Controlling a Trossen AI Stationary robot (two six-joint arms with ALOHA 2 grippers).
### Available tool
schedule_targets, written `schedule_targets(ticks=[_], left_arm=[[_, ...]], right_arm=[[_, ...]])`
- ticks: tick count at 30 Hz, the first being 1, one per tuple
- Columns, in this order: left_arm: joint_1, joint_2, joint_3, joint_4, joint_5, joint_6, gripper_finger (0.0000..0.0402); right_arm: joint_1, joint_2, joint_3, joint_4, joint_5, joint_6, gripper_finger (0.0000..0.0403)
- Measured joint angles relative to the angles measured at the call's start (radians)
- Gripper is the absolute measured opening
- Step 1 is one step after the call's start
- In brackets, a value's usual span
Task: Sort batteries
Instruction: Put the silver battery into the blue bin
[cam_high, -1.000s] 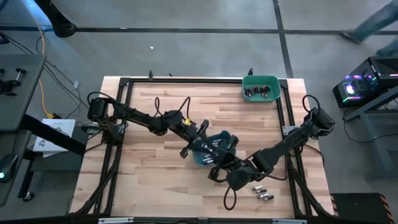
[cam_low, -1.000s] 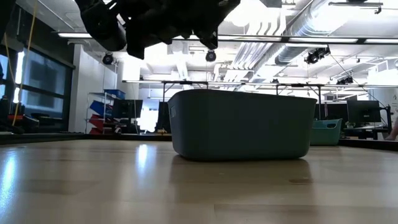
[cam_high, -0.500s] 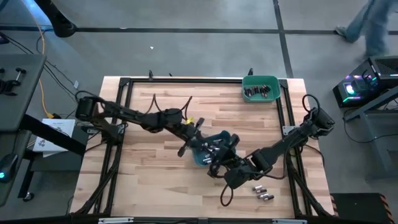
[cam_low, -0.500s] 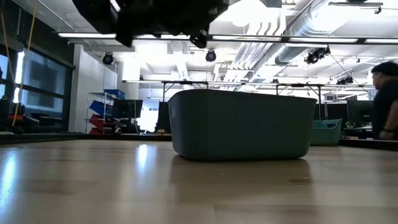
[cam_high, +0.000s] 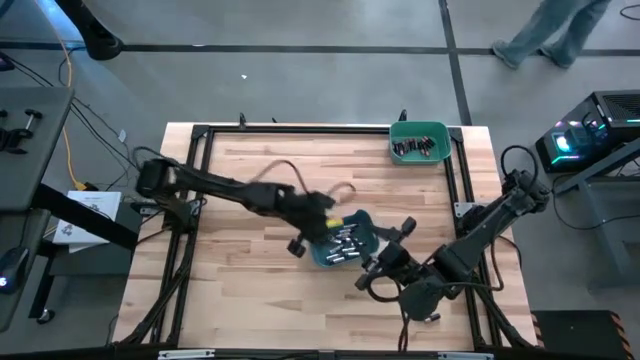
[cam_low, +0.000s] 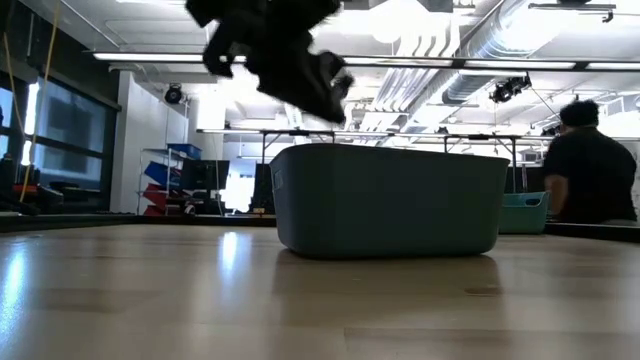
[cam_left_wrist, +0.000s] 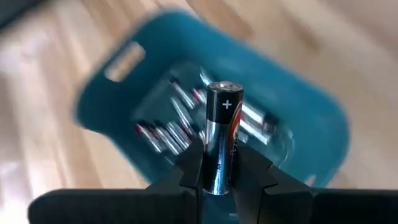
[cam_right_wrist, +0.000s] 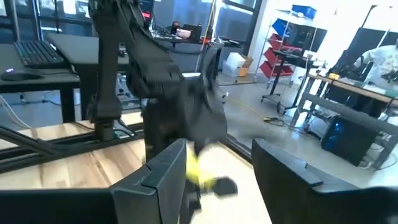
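Note:
My left gripper (cam_high: 322, 228) hangs over the teal bin (cam_high: 365, 218) at mid-table, shut on one silvery-and-black battery (cam_left_wrist: 221, 137). The bin (cam_left_wrist: 311, 124) stands on its base and holds several loose batteries (cam_left_wrist: 168, 134). My right gripper (cam_high: 375, 262) is just to the near right of the bin. It is open, with nothing between its fingers (cam_right_wrist: 165, 174), and it looks level toward the left arm. A green bin (cam_high: 418, 128) at the far right holds more batteries (cam_high: 415, 148). My left gripper pinches the battery's lower half (cam_left_wrist: 217, 171) between its two fingers (cam_left_wrist: 189, 171). The battery points out along the fingers, its plus end (cam_left_wrist: 225, 87) away from the gripper. The fingers slant down from the table's left. The battery is clear above the teal bin.
Black frame rails run along the table's edges (cam_high: 300, 130). Bare wood lies left of and behind the teal bin (cam_low: 390, 200). A person (cam_low: 590, 160) stands in the room beyond the table's far side.
My left gripper has tipped steeply downward over the teal bin, coming down toward it. My right gripper has drawn back from the bin toward the table's right edge and risen.

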Motion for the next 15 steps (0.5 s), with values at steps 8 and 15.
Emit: schedule_targets(ticks=[8, 15], left_arm=[[-0.076, 0.256, 0.205, -0.176, -0.24, 0.084, 0.0039], [-0.072, 0.302, 0.221, -0.174, -0.314, 0.118, 0.0076]], right_arm=[[0.026, 0.01, 0.0, 0.001, -0.043, 0.076, 0.0176], [0.085, 0.01, 0.0, 0.0, -0.045, 0.13, 0.0177]])
